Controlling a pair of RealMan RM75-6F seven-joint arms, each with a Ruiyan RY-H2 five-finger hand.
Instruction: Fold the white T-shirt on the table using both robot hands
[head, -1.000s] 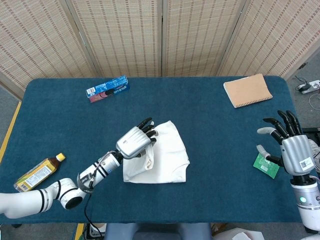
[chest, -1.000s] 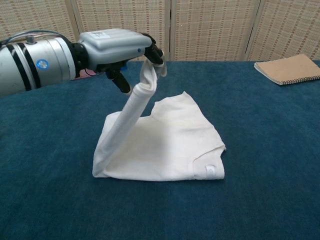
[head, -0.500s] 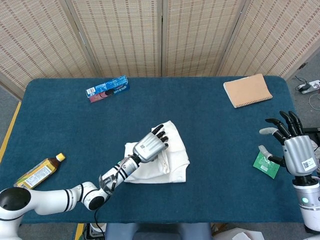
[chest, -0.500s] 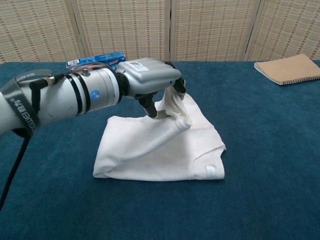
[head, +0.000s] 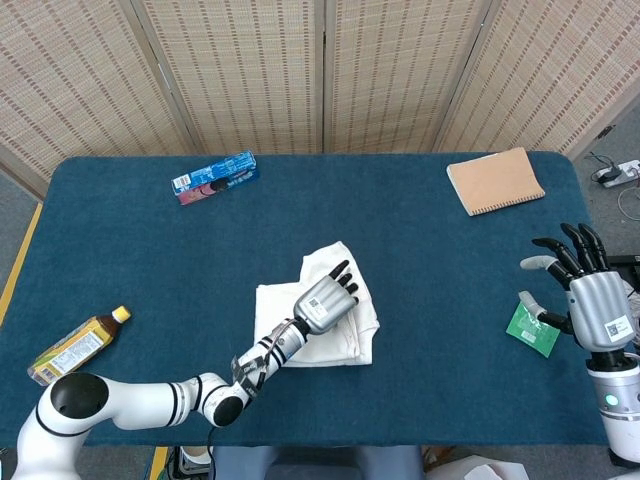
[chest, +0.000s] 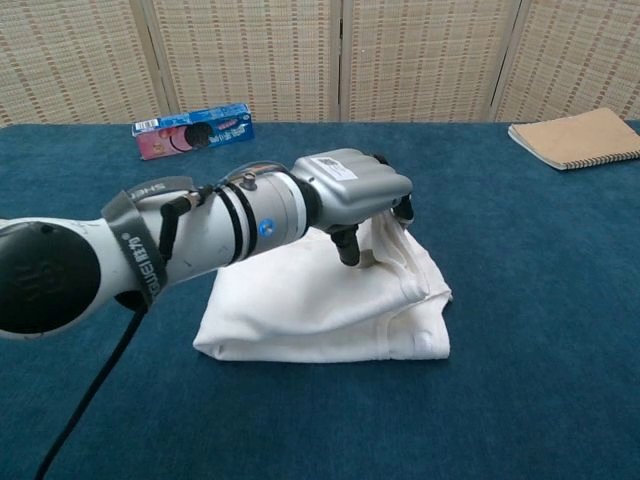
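Where it held the sleeve high, left hand (head: 328, 298) now lies low on T-shirt (head: 273, 312).

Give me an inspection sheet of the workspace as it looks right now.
Surface: table, blue cloth cover.
Job's things: white T-shirt, partly folded, mid-table.
Clutter: snack box far left; notebook far right; bottle lying at left edge; green packet at right edge.
Hands: left hand grips a shirt fold low over the shirt; right hand open, beside the packet.
Cables: black cable along left arm.
Surroundings: woven screen behind.
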